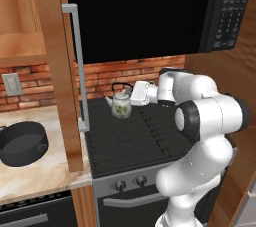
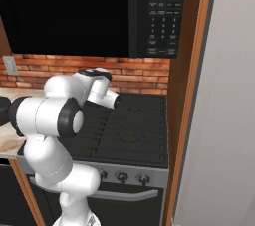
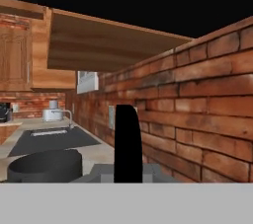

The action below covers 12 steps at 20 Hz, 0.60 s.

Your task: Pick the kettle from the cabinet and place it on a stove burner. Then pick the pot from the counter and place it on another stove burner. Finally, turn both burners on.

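While my gripper (image 1: 131, 93) pinches the small leaf-patterned white kettle's (image 1: 121, 105) black handle at three o'clock, a tilted release could tip it.

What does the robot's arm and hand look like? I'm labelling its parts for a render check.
The arm is made of glossy white, rounded, bulbous segments with dark grey-black bands at the joints. The hand is a small white boxy block; in the hand view its fingers are grey. No cables or markings are visible.
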{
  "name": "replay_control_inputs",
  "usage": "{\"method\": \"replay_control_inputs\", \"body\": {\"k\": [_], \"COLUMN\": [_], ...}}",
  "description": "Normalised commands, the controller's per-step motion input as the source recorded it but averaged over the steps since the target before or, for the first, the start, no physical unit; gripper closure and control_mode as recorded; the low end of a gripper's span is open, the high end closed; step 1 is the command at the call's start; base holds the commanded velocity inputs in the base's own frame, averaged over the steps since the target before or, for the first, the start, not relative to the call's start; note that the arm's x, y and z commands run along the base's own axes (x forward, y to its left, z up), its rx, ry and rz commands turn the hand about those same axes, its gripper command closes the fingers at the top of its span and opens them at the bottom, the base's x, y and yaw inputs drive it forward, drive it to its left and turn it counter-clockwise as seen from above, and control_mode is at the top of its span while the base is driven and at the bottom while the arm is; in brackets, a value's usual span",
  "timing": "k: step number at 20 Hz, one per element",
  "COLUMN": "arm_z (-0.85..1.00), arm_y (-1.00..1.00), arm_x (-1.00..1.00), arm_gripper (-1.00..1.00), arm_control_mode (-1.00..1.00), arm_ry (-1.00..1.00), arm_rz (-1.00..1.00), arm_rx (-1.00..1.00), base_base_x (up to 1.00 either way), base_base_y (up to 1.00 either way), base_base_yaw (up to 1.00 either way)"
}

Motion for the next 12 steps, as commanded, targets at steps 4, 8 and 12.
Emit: {"method": "replay_control_inputs", "body": {"k": [4,8,12], "arm_z": [-0.05,-0.04,-0.02], "arm_y": [0.01,0.00,0.00], "arm_x": [0.10,0.07,0.11], "arm_gripper": [1.00,1.00,1.00], "arm_control_mode": [-1.00,-1.00,-1.00], "arm_ry": [-0.06,-0.07,-0.05], "arm_rz": [0.01,0.00,0.00], "arm_rx": [0.00,0.00,0.00], "base_base_x": [0.00,0.00,0.00], "base_base_y": [0.00,0.00,0.00], "base_base_yaw": [0.00,0.00,0.00]}}
